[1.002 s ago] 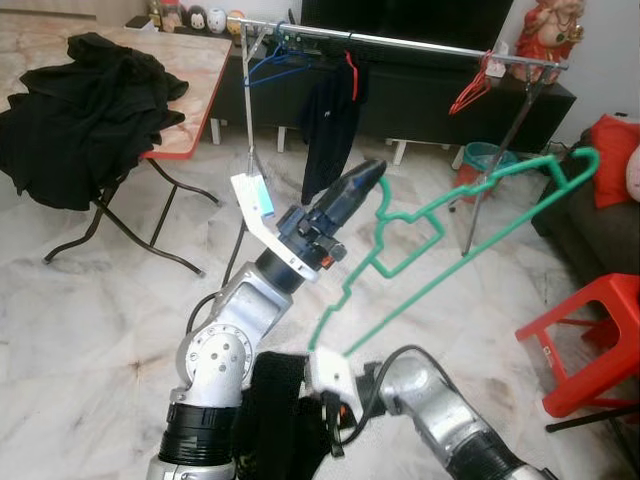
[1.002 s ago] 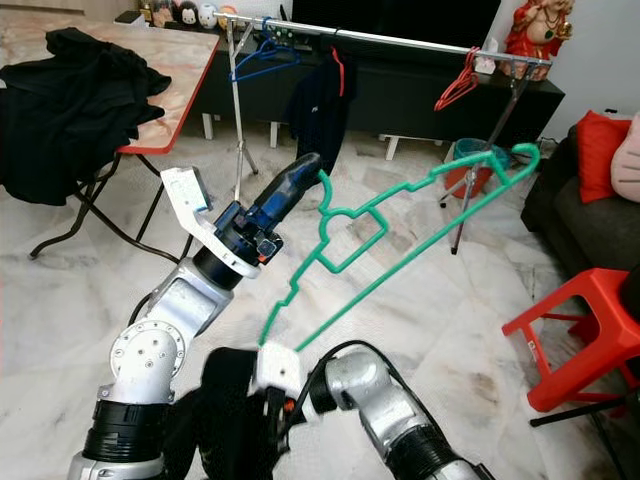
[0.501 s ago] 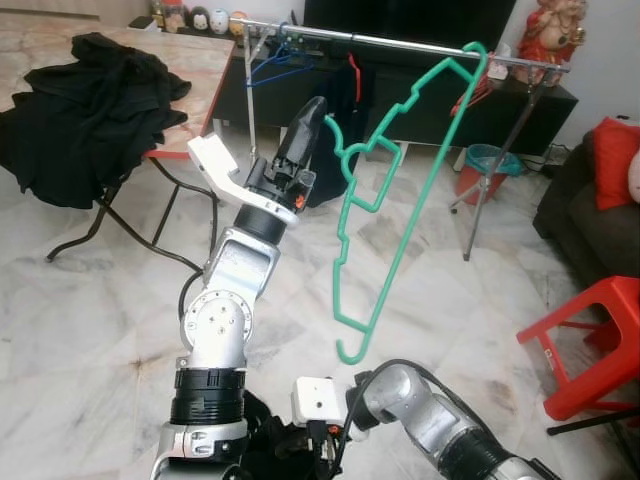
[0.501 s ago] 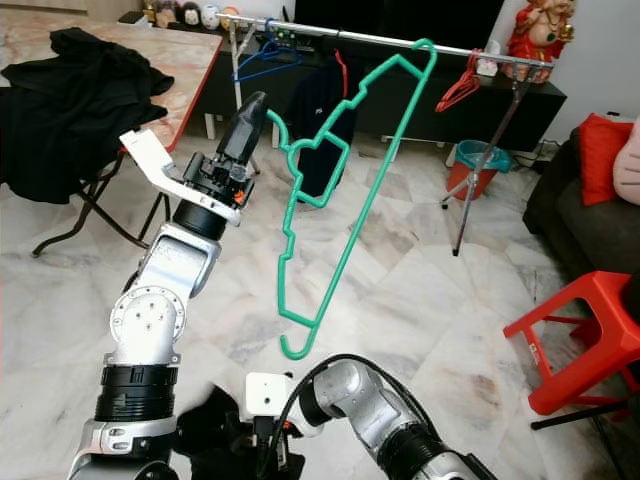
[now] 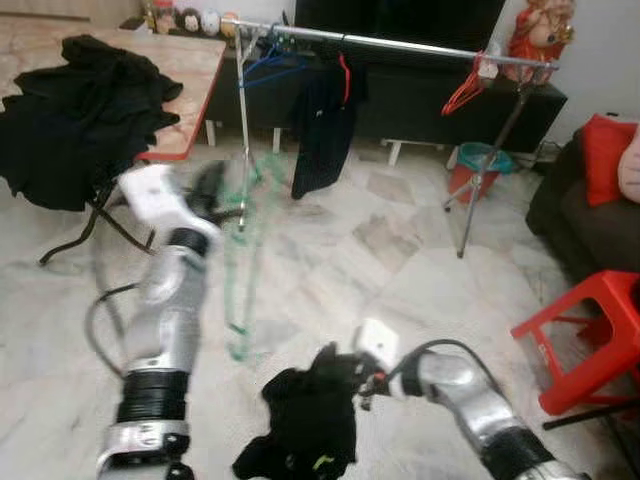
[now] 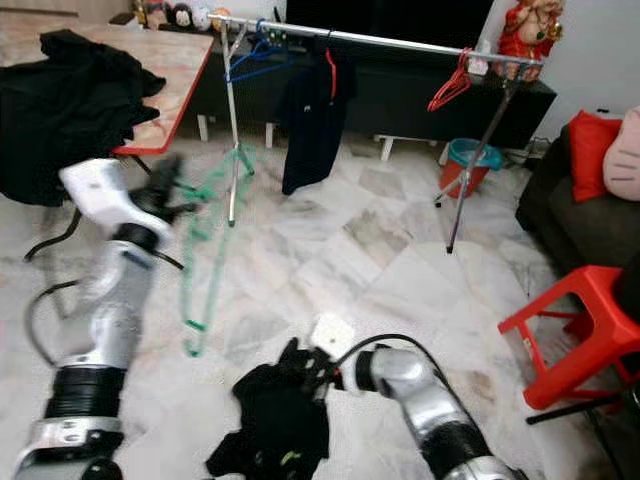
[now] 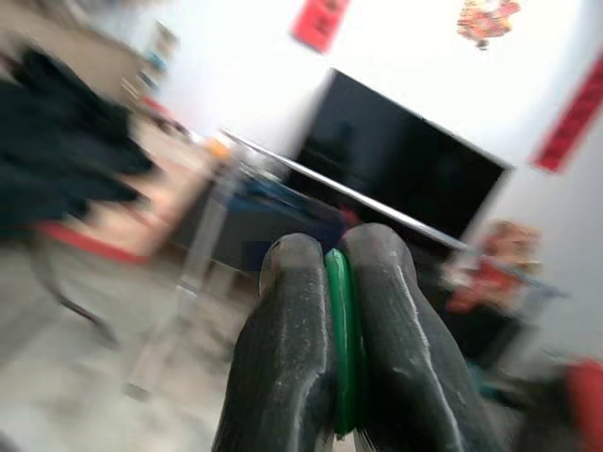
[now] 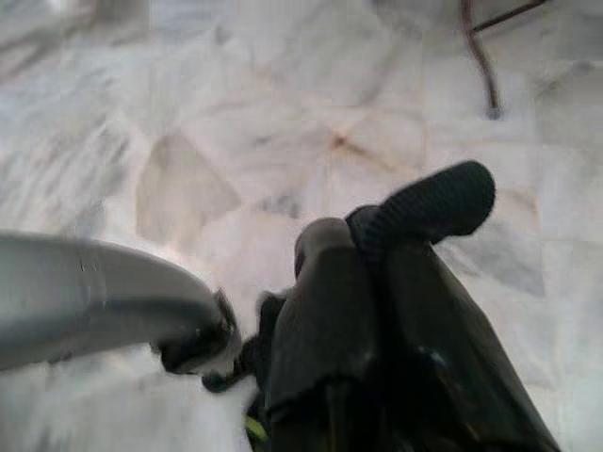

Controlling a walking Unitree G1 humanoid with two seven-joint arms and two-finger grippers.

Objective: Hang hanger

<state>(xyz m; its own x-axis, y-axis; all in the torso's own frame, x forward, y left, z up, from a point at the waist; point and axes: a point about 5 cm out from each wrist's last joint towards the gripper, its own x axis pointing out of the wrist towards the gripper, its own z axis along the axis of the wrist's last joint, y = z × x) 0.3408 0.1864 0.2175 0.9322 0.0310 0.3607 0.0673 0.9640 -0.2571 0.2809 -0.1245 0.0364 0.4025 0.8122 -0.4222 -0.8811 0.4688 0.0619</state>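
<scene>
The green hanger (image 5: 240, 260) hangs blurred from the left hand (image 5: 208, 185), low in front of the clothes rail (image 5: 400, 42) and near its left upright, its lower end well above the marble floor (image 5: 400, 260). In the left wrist view the hanger's thin green wire (image 7: 339, 348) sits pinched between the two black fingers (image 7: 283, 377), which are closed tight on it. On the rail hang a blue hanger (image 5: 262, 65), a dark garment (image 5: 318, 120) and a red hanger (image 5: 468, 92). The right hand (image 5: 350, 375) is well above the floor, gripping a black garment (image 5: 305, 420); its fingers seem closed on the cloth, though the fabric hides them. A table (image 5: 190, 60) at far left carries a heap of black clothes (image 5: 75, 115), and a red stool (image 5: 590, 340) stands at right.
</scene>
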